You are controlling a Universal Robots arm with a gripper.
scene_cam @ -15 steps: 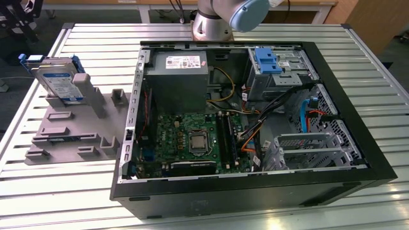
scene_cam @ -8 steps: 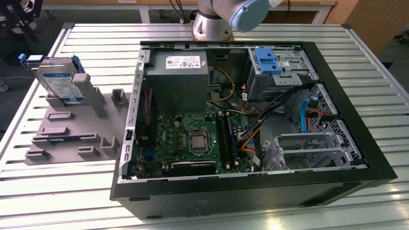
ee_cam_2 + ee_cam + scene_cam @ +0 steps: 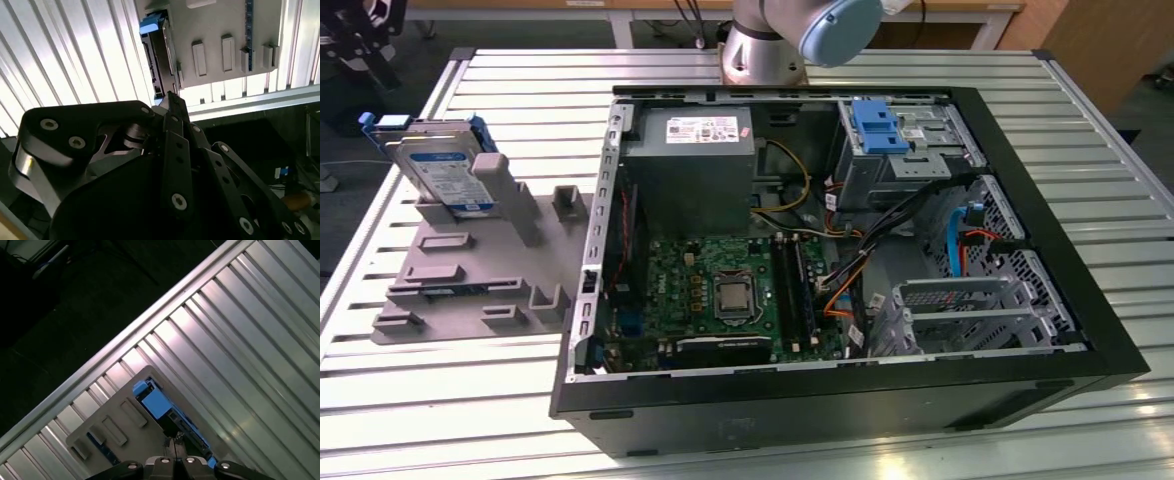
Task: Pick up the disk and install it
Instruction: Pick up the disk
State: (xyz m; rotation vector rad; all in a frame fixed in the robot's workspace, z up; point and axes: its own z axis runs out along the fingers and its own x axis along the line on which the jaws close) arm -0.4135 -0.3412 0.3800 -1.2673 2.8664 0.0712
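The disk (image 3: 438, 165) leaned on edge in a grey fixture (image 3: 467, 270), near the surface's (image 3: 520, 90) far corner on the exterior view's left, beside an open computer case (image 3: 854, 410). In the second wrist view the end effector (image 3: 171, 98) pointed toward the disk, its fingers pressed together and holding nothing.

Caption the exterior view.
Silver hard drive in a blue plastic carrier leans on a grey plastic fixture, at the exterior view's left of the open black computer case.

Slatted metal table (image 3: 534, 90) bears grey fixture plate (image 3: 467, 275) and computer case (image 3: 854, 410).
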